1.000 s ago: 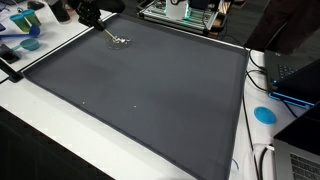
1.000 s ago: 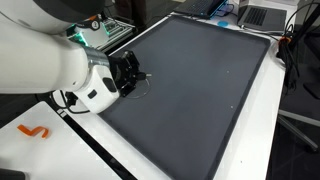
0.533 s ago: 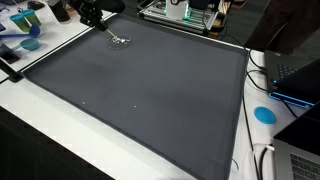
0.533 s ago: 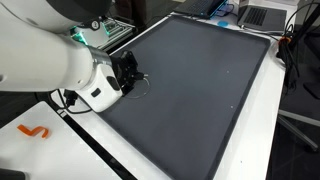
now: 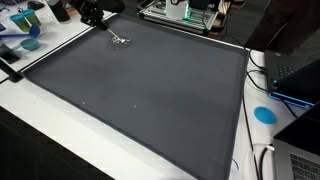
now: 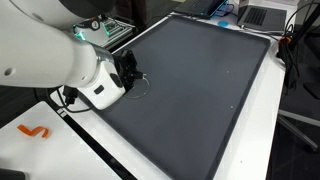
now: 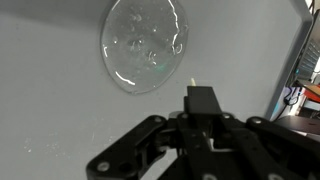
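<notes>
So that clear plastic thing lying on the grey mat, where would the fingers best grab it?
Probably at its rim. The clear plastic piece looks like a shallow round dish lying flat on the mat, so only the thin edge offers a hold. The gripper could come from straight above, one finger inside the rim, one outside, on the near side.

Clear round plastic lid (image 7: pixel 146 43): transparent, crinkled surface. It lies flat on the grey mat (image 7: pixel 50 90), near a corner (image 5: pixel 121 41).

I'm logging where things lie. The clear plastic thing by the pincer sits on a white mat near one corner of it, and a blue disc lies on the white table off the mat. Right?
Not quite: the mat is dark grey, not white, as both exterior views show. The rest stands: the clear plastic thing lies near its corner by the pincer, and the blue disc lies on the white table.
</notes>
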{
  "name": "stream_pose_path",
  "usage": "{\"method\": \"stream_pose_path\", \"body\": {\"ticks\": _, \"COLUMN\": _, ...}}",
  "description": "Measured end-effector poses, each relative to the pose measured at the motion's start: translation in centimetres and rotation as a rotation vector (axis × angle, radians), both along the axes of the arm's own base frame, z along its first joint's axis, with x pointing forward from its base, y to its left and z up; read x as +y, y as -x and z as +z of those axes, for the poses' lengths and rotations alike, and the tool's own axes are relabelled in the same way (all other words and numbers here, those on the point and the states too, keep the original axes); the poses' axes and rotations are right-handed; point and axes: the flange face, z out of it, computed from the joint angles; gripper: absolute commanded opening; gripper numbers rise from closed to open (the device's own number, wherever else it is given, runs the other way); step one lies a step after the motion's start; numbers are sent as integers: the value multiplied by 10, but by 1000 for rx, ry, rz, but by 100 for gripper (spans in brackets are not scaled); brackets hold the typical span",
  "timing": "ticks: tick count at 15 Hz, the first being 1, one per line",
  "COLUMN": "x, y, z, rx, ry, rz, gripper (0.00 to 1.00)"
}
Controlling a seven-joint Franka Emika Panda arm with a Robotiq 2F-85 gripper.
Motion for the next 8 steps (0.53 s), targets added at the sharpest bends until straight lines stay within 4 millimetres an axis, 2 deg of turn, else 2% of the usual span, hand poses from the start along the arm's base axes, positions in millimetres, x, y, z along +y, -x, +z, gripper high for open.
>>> {"method": "stream_pose_path", "body": {"ticks": 4, "x": 5, "y": 0, "z": 8, "rx": 12, "ry": 17, "rz": 3, "gripper": 4}}
{"method": "stream_pose_path", "body": {"ticks": 8, "x": 14, "y": 1, "z": 25, "rx": 31, "ry": 49, "rz": -1, "gripper": 4}}
